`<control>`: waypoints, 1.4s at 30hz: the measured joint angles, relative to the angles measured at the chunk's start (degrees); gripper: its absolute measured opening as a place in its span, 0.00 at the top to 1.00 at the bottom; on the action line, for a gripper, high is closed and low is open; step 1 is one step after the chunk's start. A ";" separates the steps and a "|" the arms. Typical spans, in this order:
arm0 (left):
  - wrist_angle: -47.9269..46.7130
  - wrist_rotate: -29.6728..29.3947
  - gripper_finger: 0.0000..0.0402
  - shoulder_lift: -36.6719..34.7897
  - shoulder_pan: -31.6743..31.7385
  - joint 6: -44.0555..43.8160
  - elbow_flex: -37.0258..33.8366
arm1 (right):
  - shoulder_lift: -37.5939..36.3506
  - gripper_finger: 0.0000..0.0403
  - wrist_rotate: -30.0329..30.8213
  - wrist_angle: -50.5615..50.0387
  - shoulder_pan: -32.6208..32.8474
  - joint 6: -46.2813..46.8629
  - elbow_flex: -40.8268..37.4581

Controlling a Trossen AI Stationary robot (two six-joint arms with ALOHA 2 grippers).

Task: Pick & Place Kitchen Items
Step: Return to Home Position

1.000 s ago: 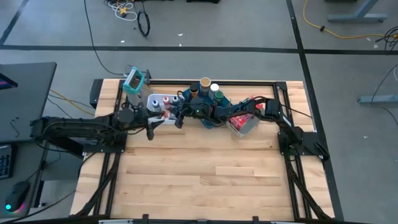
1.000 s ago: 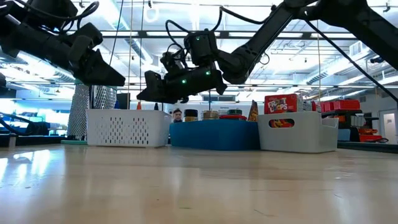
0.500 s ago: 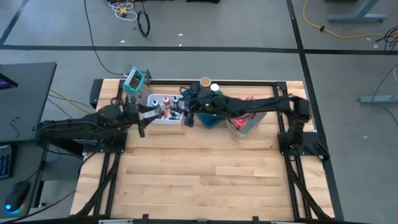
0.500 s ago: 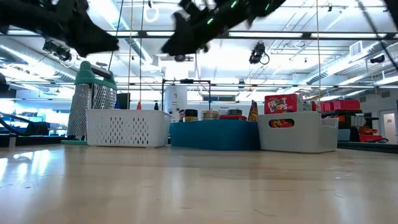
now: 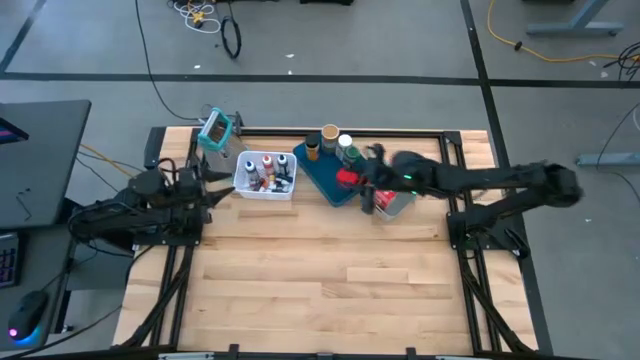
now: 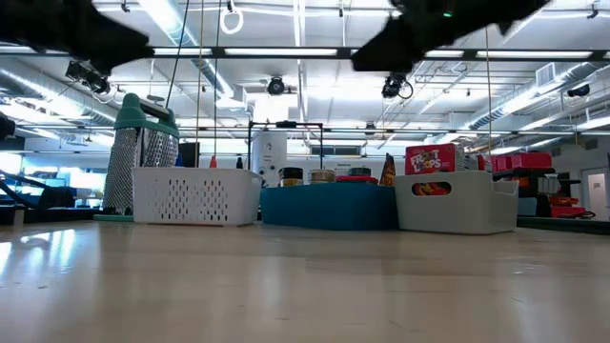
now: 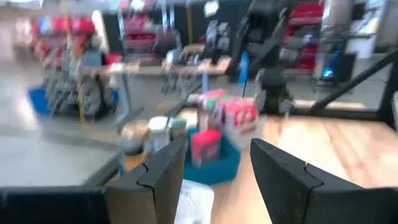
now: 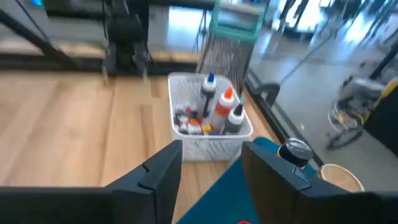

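The kitchen items sit in three containers along the table's far edge. Small bottles (image 8: 217, 106) stand in the white mesh basket (image 5: 265, 176). Jars (image 5: 330, 135) and a red item (image 5: 347, 178) are in the blue tray (image 5: 318, 172). Red packets (image 6: 431, 158) stick up from the grey bin (image 5: 398, 204). My right gripper (image 5: 368, 190) hangs open, high over the tray and bin, with nothing between its fingers (image 8: 163, 168). My left gripper (image 5: 222, 178) is open and empty too, raised left of the basket; its fingers (image 7: 163, 168) point level toward the tray.
A teal-handled grater (image 5: 215, 130) stands at the far left corner behind the basket. The wide wooden tabletop (image 5: 330, 270) lies bare toward the near edge. A black frame runs round the table's edges (image 5: 455, 160).
My right gripper has drawn back from over the white basket toward the table's right edge and risen sharply. My left gripper has pulled back toward the left edge and gone up. The basket, tray and bin have stayed where they were.
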 joint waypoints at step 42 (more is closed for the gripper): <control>27.21 4.39 0.52 0.46 0.02 -7.08 -18.72 | -63.54 0.56 -12.81 9.49 0.11 -2.36 -48.65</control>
